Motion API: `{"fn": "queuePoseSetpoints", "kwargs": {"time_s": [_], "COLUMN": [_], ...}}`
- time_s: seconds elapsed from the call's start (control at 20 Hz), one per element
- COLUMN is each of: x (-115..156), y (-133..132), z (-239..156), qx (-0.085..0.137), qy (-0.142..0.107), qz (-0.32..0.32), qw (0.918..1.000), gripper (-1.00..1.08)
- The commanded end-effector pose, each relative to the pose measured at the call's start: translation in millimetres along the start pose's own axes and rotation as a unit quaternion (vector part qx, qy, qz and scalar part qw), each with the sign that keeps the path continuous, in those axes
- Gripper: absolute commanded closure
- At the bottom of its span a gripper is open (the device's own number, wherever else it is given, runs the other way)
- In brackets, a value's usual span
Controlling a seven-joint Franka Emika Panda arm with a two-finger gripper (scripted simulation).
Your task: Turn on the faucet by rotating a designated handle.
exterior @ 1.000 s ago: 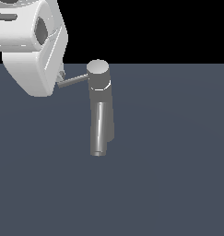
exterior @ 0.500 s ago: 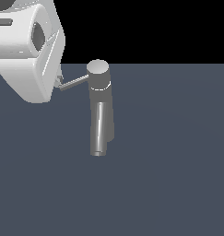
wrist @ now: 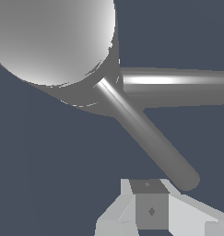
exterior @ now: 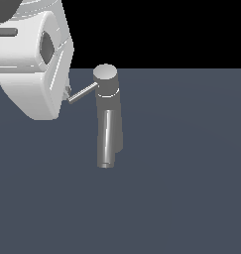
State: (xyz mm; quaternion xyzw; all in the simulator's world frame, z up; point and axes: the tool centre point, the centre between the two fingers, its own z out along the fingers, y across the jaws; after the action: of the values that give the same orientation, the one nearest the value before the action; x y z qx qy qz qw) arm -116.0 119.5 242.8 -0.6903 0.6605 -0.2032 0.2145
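Where gripper [exterior: 66, 94] looms, handle [exterior: 83, 93] tip shows.

The handle [exterior: 83, 93] swings its free end lower and nearer as the gripper [exterior: 66, 94] slides down.

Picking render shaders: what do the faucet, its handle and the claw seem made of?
The faucet looks like brushed grey metal, with bright streaks down its spout. The handle looks like darker satin metal with a thin highlight. The claw looks like matte white plastic, though flat shading leaves that open.
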Motion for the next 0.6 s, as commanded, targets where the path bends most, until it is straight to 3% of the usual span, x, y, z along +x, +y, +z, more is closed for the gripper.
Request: {"fn": "queuePoseSetpoints", "kwargs": {"time_s": [0.0,0.55], "x": [17.5,32.1], "y": [5.1,23.6], "z": [1.0,0.9], "qx": [-0.002,-0.003], "qy": [0.008,0.010], "qz": [0.013,0.015], "qw": [0.9999,0.9998], "gripper": [1.08,1.08]}}
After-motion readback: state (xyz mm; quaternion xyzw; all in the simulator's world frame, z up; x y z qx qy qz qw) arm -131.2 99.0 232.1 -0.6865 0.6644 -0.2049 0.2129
